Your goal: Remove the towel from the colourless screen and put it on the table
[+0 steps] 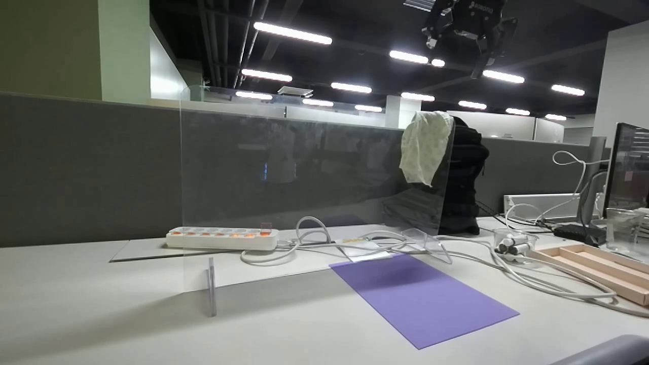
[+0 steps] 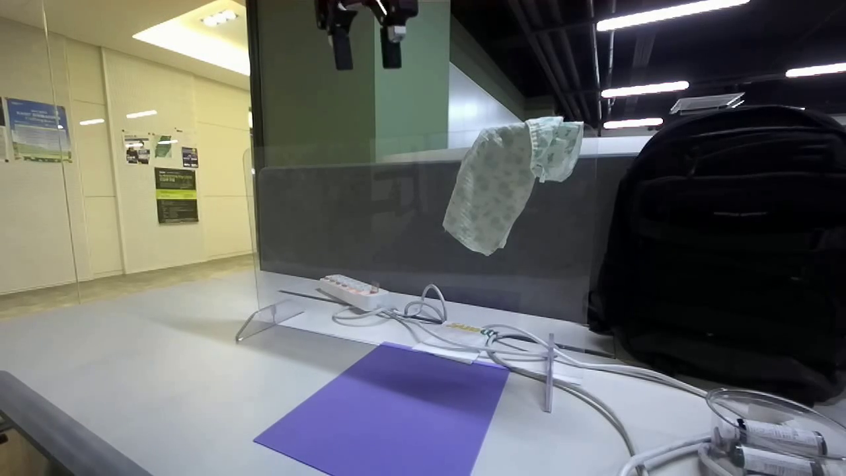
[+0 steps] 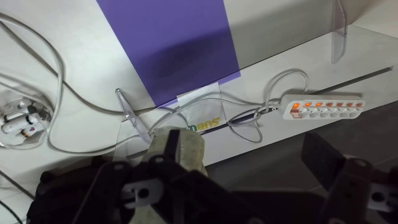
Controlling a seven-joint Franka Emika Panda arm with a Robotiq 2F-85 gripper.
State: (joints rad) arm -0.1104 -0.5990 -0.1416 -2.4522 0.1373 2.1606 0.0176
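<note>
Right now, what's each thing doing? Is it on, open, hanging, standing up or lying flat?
Clear screen: standing upright
Towel: draped over the clear screen's top edge, near one corner
Fingers: open, holding nothing
Power strip: some switches glowing orange
Purple mat: lying flat on the table
Black backpack: standing up
Little bottles: lying on their sides
White cables: loosely looped
Monitor: can't tell if it's on
Ceiling lights: on
</note>
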